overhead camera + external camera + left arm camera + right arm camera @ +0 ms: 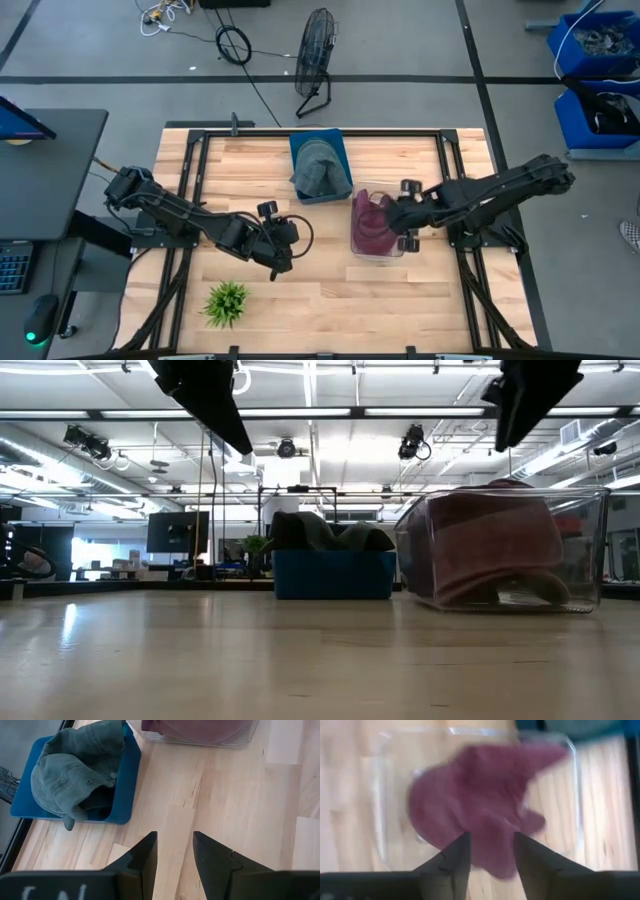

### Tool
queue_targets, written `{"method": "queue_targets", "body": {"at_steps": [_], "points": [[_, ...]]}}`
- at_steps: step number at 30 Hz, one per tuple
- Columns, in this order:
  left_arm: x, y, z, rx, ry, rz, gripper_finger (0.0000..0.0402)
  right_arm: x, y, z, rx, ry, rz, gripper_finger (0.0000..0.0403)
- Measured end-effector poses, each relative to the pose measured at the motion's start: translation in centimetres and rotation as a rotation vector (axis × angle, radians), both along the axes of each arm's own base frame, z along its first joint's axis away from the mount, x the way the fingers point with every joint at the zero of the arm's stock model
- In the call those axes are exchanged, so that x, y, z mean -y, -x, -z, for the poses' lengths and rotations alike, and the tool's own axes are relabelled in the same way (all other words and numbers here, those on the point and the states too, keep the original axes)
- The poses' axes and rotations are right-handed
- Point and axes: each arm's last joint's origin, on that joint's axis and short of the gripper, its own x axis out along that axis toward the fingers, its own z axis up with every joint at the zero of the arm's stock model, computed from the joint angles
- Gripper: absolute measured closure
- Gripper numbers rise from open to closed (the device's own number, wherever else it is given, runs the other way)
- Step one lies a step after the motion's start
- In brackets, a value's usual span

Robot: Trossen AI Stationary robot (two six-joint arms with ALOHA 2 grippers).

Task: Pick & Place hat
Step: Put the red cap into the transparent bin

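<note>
A maroon hat (372, 226) lies crumpled inside a clear plastic bin (356, 250) on the table's right half; it also shows in the low view (495, 545) and the right wrist view (480, 800). A grey-green hat (316, 168) rests in a blue tray (342, 150) at the far middle, and shows in the left wrist view (75, 770). My right gripper (491, 845) is open and empty above the bin, over the maroon hat. My left gripper (175, 845) is open and empty above bare table, to the near left of the tray (125, 795).
A small green plant (226, 303) stands near the table's near left. The black frame rails (190, 170) run along the table's sides. Bare wood (330, 300) lies between the plant and the bin. A fan (316, 55) stands on the floor beyond the far edge.
</note>
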Motion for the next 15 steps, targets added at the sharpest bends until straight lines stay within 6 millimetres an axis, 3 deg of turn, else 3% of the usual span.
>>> {"method": "queue_targets", "body": {"at_steps": [3,9,15], "points": [[0.0,0.0,0.0,0.0,0.0,0.0,0.0273,0.2,0.6,0.6,-0.049,0.005,0.074,0.0285],[0.0,0.0,0.0,0.0,0.0,0.0,0.0273,0.2,0.7,3.9,-0.085,-0.022,0.078,0.0391],[0.0,0.0,0.0,-0.001,-0.001,0.001,0.0273,0.4,0.4,6.2,-0.037,-0.028,0.096,0.0396]]}}
